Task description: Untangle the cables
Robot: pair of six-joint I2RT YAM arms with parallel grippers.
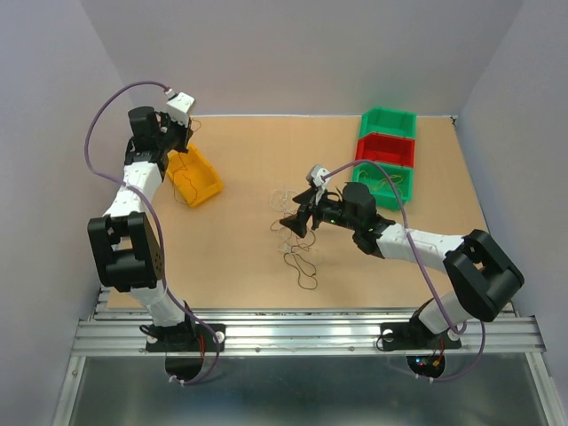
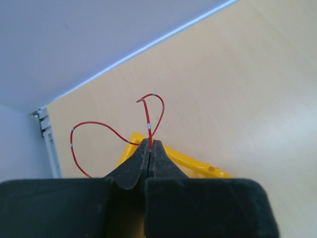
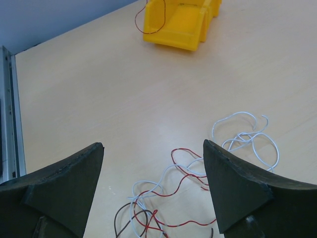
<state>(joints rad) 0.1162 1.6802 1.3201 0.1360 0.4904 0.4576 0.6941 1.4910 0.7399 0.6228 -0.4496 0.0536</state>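
The loose clump of hair-thin red, white and dark brown cables (image 3: 163,198) lies on the tan table (image 1: 248,160) near its middle. A set of whitish loops (image 3: 247,139) spreads just beside it. One separate thin red wire (image 2: 148,116) is pinched between the fully closed jaws of the left gripper (image 2: 150,151), above the open yellow plastic bin (image 2: 198,166) at the far left. The right gripper (image 3: 153,145) hangs over the clump with jaws spread wide and holds nothing.

Hazards:
- Closing the right jaws on the clump's centre would probably catch several strands together and tighten the crossings.
- The springy red wire could cling to the left pads on release, or curl over the bin wall.

Limits of view:
- The near part of the clump is cut off at the bottom of the right wrist view.
- Which strand passes over which cannot be determined.
- From above, the cables are barely traceable.
- The red wire's lower run is hidden behind the left fingers.
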